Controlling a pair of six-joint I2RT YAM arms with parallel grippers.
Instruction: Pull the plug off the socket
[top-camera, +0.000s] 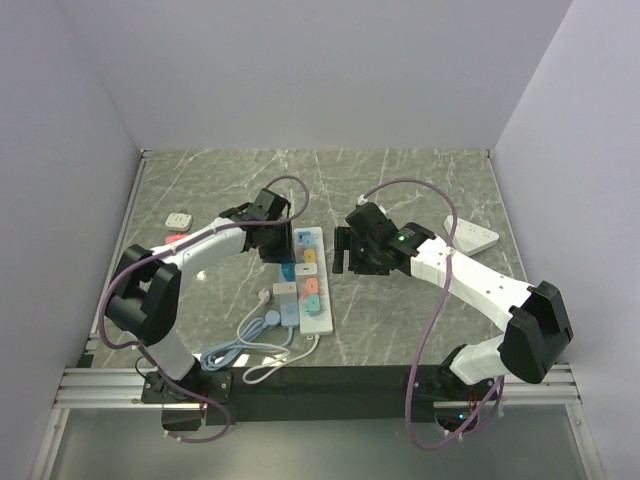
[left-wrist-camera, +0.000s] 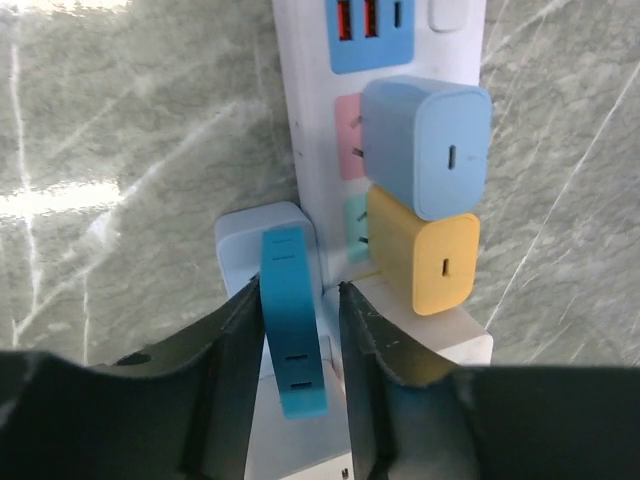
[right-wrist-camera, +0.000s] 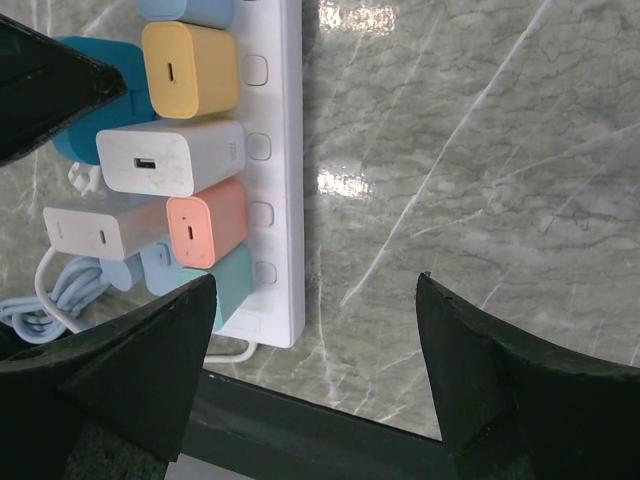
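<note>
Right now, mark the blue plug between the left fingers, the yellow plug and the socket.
blue plug (left-wrist-camera: 290, 320), left wrist view, middle of its upper face.
yellow plug (left-wrist-camera: 425, 262), left wrist view, middle of its face.
socket (right-wrist-camera: 284, 110), right wrist view, bare white casing beside the buttons.

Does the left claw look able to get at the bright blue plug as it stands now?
Likely yes. The left claw straddles the blue plug, one finger on each side, with nothing between them and it. The yellow plug sits close beside one finger but does not seem to block it.
</note>
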